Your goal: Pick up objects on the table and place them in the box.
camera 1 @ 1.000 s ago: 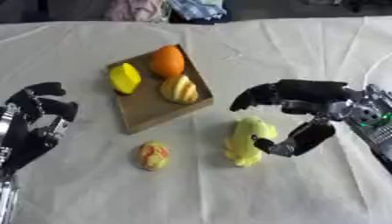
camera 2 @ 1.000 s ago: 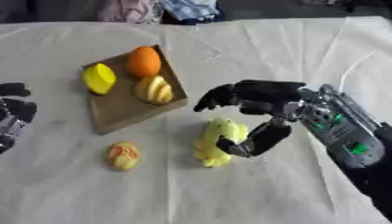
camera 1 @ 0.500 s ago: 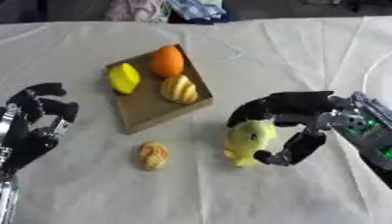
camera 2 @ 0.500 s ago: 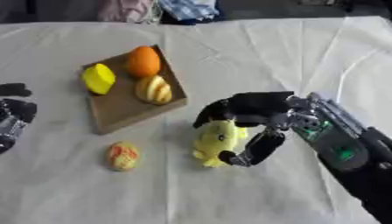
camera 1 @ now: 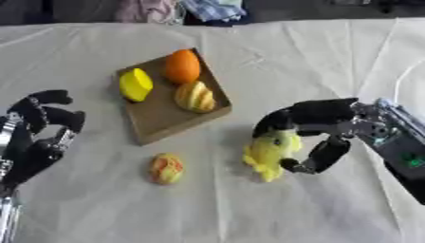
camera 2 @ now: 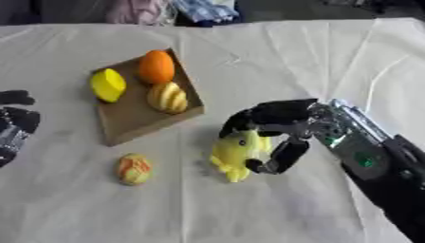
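Right hand [camera 1: 319, 124] curls round a lumpy, bright yellow object [camera 1: 269, 151] lying on the cloth.

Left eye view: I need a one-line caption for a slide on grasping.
The right robot hand curls around a yellow toy beside the brown box holding three items.
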